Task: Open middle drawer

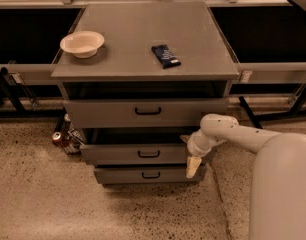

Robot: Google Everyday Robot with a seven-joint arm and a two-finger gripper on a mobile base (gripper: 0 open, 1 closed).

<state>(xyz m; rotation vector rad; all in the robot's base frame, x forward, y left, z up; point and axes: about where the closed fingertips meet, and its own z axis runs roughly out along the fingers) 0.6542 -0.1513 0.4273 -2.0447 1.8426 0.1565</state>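
The grey cabinet has three drawers, each with a small black bar handle. The middle drawer is the mid-sized front, with its handle at the centre. It stands out a little, with a dark gap above it. The wider top drawer is above it and the narrowest bottom drawer is below. My gripper hangs at the right end of the middle drawer's front, pointing down over the bottom drawer's right corner. My white arm reaches in from the right.
A cream bowl and a dark snack packet lie on the cabinet top. A can and other small items stand on the speckled floor left of the cabinet. Dark railings and table legs run behind and to both sides.
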